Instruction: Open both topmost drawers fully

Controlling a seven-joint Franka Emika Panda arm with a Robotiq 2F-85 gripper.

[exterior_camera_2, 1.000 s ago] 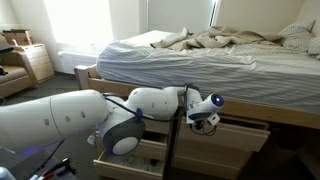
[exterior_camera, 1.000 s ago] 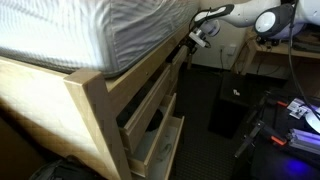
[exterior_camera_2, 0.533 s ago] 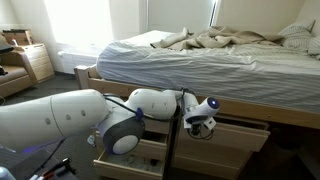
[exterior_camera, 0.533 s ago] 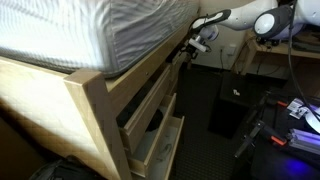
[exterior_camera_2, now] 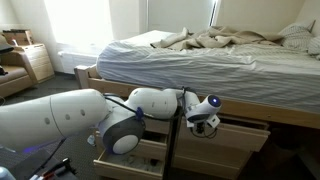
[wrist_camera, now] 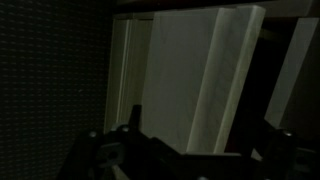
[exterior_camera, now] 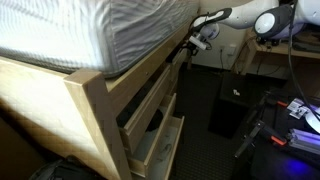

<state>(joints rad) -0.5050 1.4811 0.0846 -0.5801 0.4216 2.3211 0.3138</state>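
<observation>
Gripper (exterior_camera_2: 203,123), fully open, had one topmost drawer (exterior_camera_2: 241,134) at its 3 o'clock

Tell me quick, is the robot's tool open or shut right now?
Tool: open. It sits at the topmost drawer.

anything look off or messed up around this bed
Nothing looks damaged or spilled. The drawers under the bed hang partly open by unequal amounts, and the blanket on the mattress is rumpled.
</observation>
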